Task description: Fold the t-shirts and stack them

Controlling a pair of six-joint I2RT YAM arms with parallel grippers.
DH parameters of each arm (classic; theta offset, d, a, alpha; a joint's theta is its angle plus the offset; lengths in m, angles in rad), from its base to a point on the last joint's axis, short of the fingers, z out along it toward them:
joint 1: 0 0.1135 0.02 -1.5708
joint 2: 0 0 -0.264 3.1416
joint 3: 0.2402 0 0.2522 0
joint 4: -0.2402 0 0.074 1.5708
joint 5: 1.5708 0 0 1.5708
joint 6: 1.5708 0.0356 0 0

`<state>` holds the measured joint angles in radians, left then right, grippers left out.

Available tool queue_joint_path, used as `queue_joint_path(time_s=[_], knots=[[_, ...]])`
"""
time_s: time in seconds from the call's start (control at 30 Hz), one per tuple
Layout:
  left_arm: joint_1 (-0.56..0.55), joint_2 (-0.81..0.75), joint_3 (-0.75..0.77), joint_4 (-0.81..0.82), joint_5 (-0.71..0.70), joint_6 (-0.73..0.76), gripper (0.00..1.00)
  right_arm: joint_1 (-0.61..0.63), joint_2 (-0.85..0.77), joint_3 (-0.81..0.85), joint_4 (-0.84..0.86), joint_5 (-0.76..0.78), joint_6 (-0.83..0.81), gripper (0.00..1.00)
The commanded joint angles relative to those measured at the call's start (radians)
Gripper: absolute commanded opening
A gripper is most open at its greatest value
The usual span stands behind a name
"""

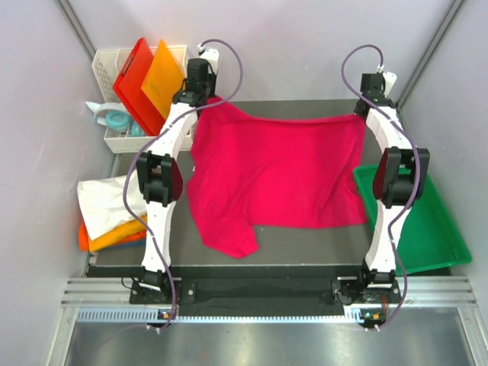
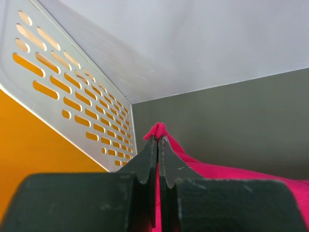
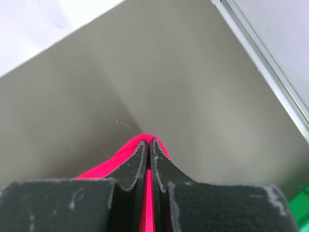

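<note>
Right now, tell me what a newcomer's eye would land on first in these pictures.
The big crimson-pink t-shirt dominates the middle of the table, its far edge pulled straight between the left claw and the right claw, each shut on a corner. Next come the red board and orange board standing in the white basket at far left, and the green tray at the right edge.

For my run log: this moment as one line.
left pincer: shut on crimson t-shirt, far-left corner | right pincer: shut on far-right corner | shirt: spread, unfolded | left pile: white t-shirt over orange t-shirt
</note>
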<state>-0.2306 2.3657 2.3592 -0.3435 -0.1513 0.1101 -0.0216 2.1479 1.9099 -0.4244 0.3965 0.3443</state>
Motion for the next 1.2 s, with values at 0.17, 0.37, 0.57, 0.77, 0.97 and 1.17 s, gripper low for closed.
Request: queue_joint_path(time_s=[0.17,0.37,0.57,0.77,0.97,1.17], knots=[[0.014,-0.022,0.060,0.064,-0.037,0.005,0.00,-0.008,-0.002,0.124,0.026,-0.004,0.009,0.00],[0.019,-0.124,-0.040,0.057,-0.028,-0.023,0.00,0.011,-0.132,-0.027,0.078,0.011,0.004,0.00],[0.022,-0.212,-0.164,0.058,-0.031,-0.036,0.00,0.014,-0.226,-0.207,0.136,0.005,0.013,0.00],[0.025,-0.237,-0.192,0.072,-0.062,-0.032,0.00,0.014,-0.224,-0.236,0.139,0.008,0.012,0.00],[0.025,-0.247,-0.215,0.078,-0.068,-0.024,0.00,0.014,-0.214,-0.226,0.138,-0.001,0.012,0.00],[0.024,-0.221,-0.239,0.101,-0.085,-0.007,0.00,0.014,-0.155,-0.177,0.131,-0.019,0.002,0.00]])
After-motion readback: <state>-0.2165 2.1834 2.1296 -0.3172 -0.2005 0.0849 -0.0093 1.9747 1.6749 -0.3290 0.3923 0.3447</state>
